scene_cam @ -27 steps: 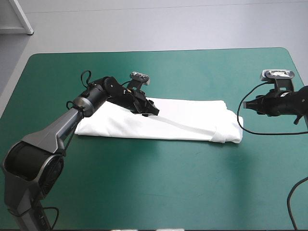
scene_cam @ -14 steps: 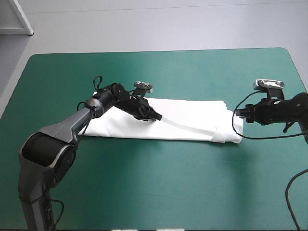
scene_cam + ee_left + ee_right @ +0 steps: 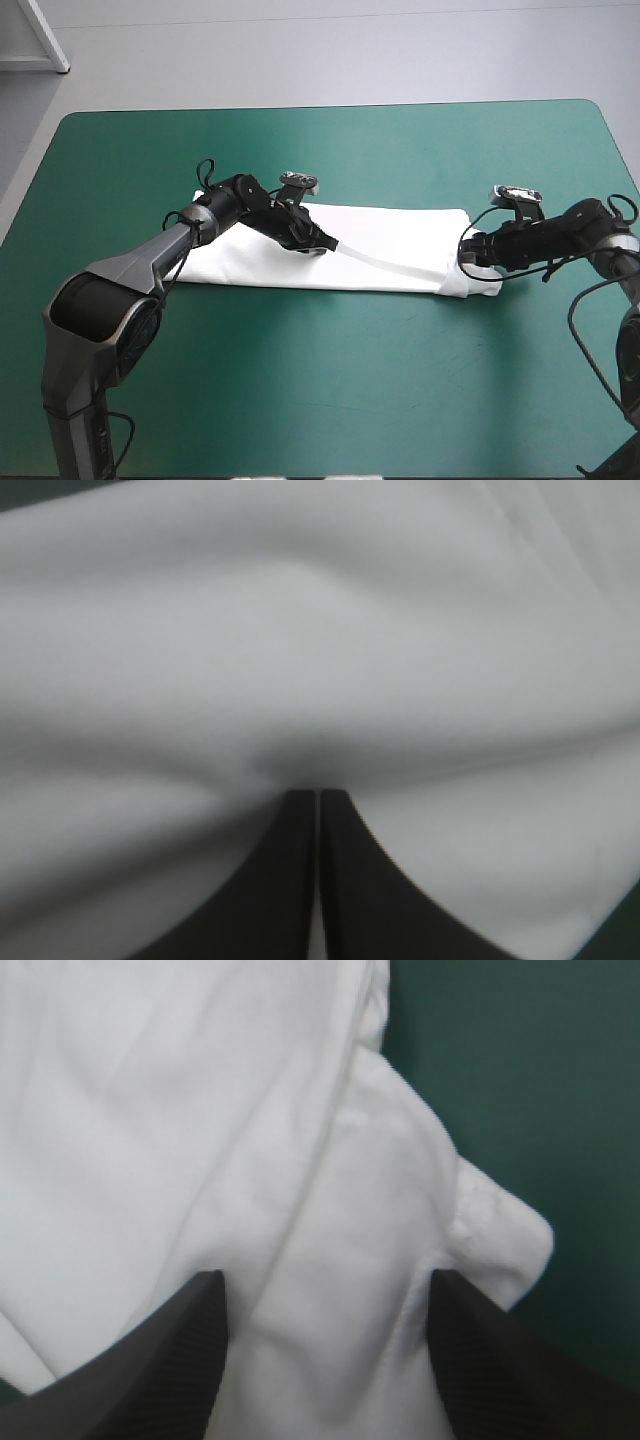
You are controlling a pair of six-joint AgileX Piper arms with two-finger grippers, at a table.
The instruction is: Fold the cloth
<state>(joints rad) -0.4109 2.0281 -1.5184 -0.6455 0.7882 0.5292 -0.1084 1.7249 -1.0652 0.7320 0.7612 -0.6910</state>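
White and soft, the short-sleeved T-shirt lies mid-way on the teal-green table as a long folded band, nine to three o'clock. The left gripper pinches a limp ridge; the right gripper gapes wide over its three o'clock end, probably the best hold.

Your white, short-sleeved fabric T-shirt lies folded into one long, flat band across the middle of the teal-green bench. Its length runs left to right, and you can see it sits well clear of every edge. The right end is bunched and rounded, with a puckered hem at its corner. Near the band's middle a narrow ridge of cloth stands lifted, pinched in the left tool, and slants toward the right end.
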